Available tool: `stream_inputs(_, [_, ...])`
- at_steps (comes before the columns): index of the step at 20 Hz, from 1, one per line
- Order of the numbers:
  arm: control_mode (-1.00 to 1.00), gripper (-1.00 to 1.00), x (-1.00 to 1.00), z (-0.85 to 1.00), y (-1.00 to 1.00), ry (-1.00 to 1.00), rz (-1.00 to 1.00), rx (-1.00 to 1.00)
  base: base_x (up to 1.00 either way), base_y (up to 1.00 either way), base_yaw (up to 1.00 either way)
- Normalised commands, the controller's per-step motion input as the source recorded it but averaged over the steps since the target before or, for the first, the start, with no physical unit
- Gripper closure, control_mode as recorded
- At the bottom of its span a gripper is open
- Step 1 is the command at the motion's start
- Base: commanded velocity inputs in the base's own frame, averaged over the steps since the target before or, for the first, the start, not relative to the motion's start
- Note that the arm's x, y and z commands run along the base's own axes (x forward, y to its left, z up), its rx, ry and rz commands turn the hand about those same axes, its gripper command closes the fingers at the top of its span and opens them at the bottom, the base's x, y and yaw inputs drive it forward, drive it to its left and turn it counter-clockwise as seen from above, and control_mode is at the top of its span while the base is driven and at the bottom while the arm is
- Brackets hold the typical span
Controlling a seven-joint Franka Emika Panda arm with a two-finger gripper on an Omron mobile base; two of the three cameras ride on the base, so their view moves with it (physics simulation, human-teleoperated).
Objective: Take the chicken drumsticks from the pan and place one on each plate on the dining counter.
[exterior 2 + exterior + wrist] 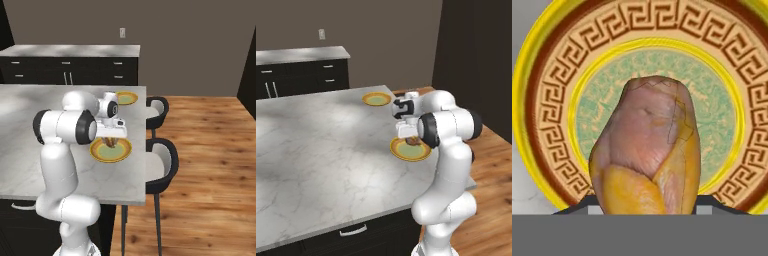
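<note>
My gripper [412, 139] [110, 139] hangs just above the near plate [406, 156] [102, 155] at the right side of the dining counter [316, 145], shut on the lighter orange-golden drumstick [415, 142] [110, 143]. In the hand view the drumstick [647, 150] stands close up between the dark fingertips [579, 206], over the plate's greenish centre and yellow patterned rim [557, 100]. The second plate [376, 99] [126, 98] lies bare farther back near the counter's far corner. The pan and the dark reddish-brown drumstick are out of view.
Two dark stools [162, 165] [159, 107] stand against the counter's right edge over a wooden floor [210, 165]. Dark cabinets with a marble top [301, 75] run along the back wall. The marble slab spreads wide to the left of the arm.
</note>
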Motion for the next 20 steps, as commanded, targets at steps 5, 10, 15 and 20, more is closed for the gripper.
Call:
stream_inputs(5, [-1.0,1.0,0.09,-0.33,0.0,0.0,0.0,0.0,0.0,0.0,0.0])
stream_inputs(10, [-1.0,-1.0,0.03,-0.16,0.0,0.0,0.0,0.0,0.0,0.0,0.0])
stream_inputs(15, [-1.0,-1.0,0.03,-0.08,0.0,0.0,0.0,0.0,0.0,0.0,0.0])
stream_inputs(20, [-1.0,-1.0,0.0,0.06,0.0,-0.06,0.0,0.0,0.0,0.0,0.0])
